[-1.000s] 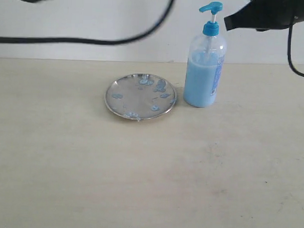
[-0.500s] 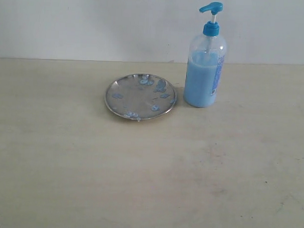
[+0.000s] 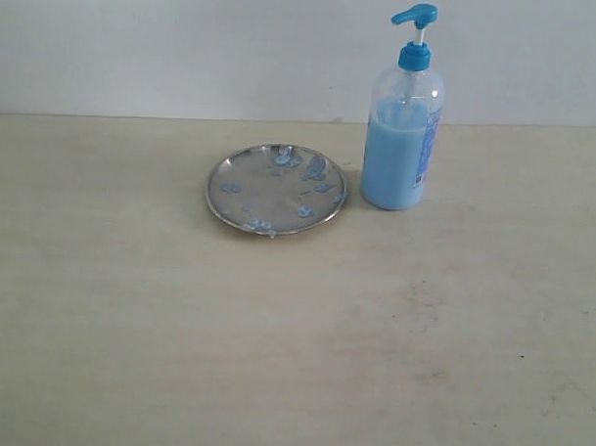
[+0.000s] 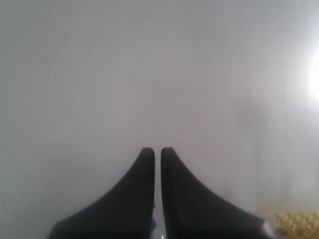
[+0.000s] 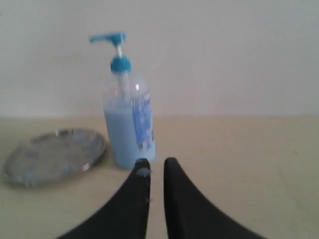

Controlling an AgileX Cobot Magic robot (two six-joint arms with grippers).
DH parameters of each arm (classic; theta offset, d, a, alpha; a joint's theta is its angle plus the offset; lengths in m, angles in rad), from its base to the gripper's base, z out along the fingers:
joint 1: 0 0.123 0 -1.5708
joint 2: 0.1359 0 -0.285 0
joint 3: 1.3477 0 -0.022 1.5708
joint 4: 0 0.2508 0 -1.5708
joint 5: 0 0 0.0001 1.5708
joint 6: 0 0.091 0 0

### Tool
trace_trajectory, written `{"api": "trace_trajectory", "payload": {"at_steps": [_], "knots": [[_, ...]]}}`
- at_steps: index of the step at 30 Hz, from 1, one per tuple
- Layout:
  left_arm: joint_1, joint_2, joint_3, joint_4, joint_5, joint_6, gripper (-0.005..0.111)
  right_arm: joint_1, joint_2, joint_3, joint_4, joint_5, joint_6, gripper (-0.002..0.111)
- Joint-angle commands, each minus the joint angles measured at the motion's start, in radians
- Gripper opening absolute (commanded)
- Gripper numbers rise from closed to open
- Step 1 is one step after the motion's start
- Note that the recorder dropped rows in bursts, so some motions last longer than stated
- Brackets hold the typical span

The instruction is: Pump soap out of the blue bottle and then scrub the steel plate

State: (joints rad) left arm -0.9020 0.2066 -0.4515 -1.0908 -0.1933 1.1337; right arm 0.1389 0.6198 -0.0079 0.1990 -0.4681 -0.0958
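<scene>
The steel plate lies on the table, dotted with pale blue soap blobs. Right beside it stands the blue bottle, upright, pump head raised, about two-thirds full of light blue soap. Neither gripper shows in the exterior view. My left gripper is shut on nothing and faces a blank white wall. My right gripper is shut and empty, with a pale blue smear on one fingertip. It points at the bottle from a short distance, with the plate to one side.
The pale wooden table stretches wide in front of the plate and bottle. A white wall rises behind them. Some yellow beaded thing shows at the corner of the left wrist view.
A second ago both dark arms and a cable crossed the top of the exterior view; they have since left it. Plate and bottle have not moved.
</scene>
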Motion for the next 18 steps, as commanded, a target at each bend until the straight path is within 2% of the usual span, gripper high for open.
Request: {"api": "trace_trajectory", "payload": {"at_steps": [1,8,10,18], "knots": [[0.003,-0.008,0.119,-0.069,-0.052,0.007,0.004,0.0,0.105,0.008,-0.002,0.149,-0.112,0.001],[0.003,-0.008,0.208,-0.304,-0.21,0.007,0.004,0.0,0.194,0.008,0.009,0.297,0.116,0.001],[0.003,-0.008,0.212,-0.31,-0.219,0.007,0.004,0.0,0.194,0.008,0.009,0.301,0.169,0.001],[0.003,-0.008,0.212,-0.308,-0.24,0.019,0.004,0.0,0.194,0.008,0.009,0.286,0.171,0.001]]}}
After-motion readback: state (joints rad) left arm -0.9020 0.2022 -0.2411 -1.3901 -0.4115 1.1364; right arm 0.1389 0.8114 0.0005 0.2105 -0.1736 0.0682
